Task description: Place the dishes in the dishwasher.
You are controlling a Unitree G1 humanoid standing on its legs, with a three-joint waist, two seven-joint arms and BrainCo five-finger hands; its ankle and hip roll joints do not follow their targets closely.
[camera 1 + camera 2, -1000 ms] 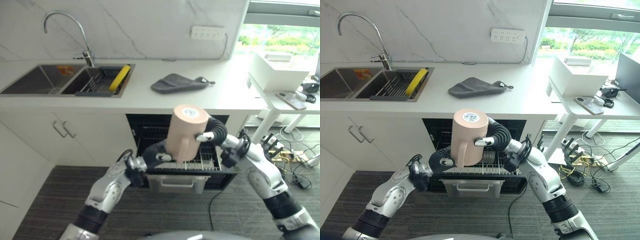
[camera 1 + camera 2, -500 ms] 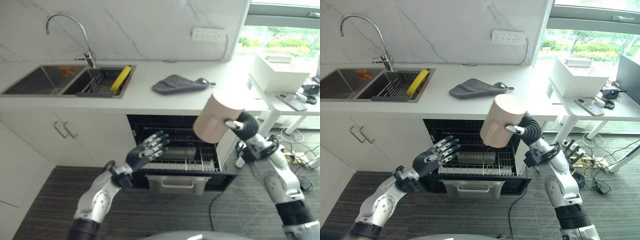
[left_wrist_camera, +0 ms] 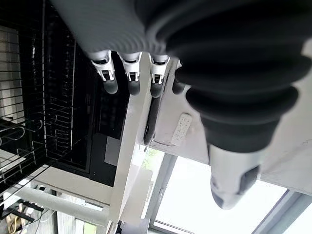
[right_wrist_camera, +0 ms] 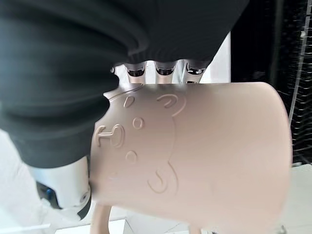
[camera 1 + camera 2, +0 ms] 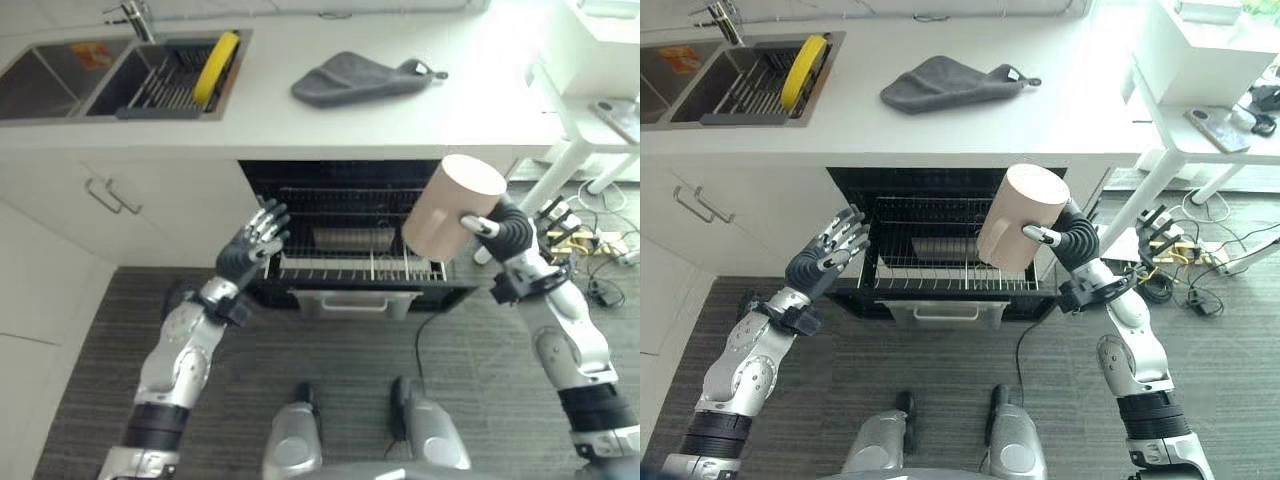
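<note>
Mug [image 5: 452, 207] gripped by raised right hand [image 5: 505, 232].

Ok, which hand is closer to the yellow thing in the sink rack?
Left. The left hand is open below the counter, at the dishwasher's left edge, under the yellow item. The right hand holds the beige mug far over at the dishwasher's right side.

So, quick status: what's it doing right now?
Right hand gripping beige mug above pulled-out dishwasher rack. Left hand open beside it. Nothing blocking.
</note>
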